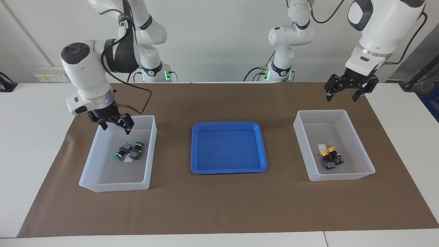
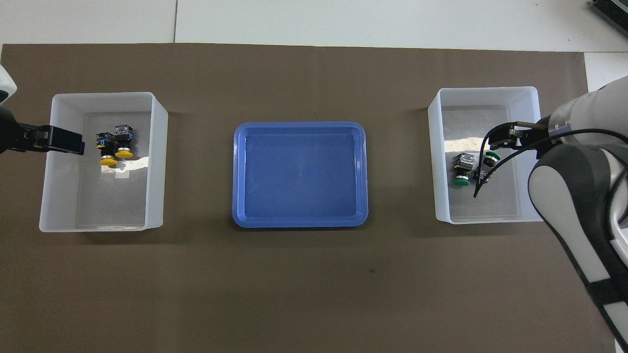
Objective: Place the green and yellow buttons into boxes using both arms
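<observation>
Two green buttons (image 1: 128, 151) (image 2: 472, 166) lie side by side on the floor of the box (image 1: 116, 187) (image 2: 436, 162) at the right arm's end of the table. My right gripper (image 1: 116, 128) hangs open and empty above that box's rim, clear of the buttons. Two yellow buttons (image 1: 331, 157) (image 2: 115, 146) lie together in the other box (image 1: 339, 177) (image 2: 157, 162) at the left arm's end. High over that box, my left gripper (image 1: 341, 99) waits, open and holding nothing.
A shallow blue tray (image 1: 228, 147) (image 2: 299, 174) with nothing in it sits on the brown mat (image 1: 219, 206) between the two boxes. The white bases of my two arms, with green lights, stand at the robots' end of the table.
</observation>
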You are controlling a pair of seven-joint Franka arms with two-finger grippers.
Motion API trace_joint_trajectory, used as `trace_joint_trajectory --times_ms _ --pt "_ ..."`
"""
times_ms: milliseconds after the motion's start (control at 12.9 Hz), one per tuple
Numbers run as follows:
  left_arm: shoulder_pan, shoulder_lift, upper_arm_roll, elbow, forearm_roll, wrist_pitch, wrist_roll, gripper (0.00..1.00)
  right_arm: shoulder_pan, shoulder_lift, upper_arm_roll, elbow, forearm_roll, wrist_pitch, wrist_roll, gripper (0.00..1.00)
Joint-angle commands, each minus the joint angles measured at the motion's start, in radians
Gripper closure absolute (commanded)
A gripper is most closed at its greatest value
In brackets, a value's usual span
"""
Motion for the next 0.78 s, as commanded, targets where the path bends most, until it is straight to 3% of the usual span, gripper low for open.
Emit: trace_joint_trajectory --times_ms 0,155,311,466,699 --pt "-0.002 0.014 0.004 0.037 -0.012 -0.051 -0.002 0.00 -0.017 -0.101 0.003 0.001 0.002 -0.116 -0.069 0.00" --pt "-0.042 0.011 0.022 0.037 -0.012 -0.054 0.004 0.00 -0.021 -0.119 -0.006 0.060 0.044 -0.210 -0.073 0.00" --pt "-0.120 0.010 0.116 0.037 -0.013 -0.053 0.009 0.00 -0.023 -0.119 -0.015 0.143 0.053 -0.303 -0.073 0.00" --pt "-0.102 0.011 0.111 0.037 -0.013 -0.051 0.010 0.00 -0.021 -0.130 -0.018 0.197 0.053 -0.371 -0.073 0.00" --pt "-0.087 0.014 0.107 0.037 -0.010 -0.069 0.010 0.00 -0.018 -0.159 -0.018 0.147 0.055 -0.365 -0.067 0.00"
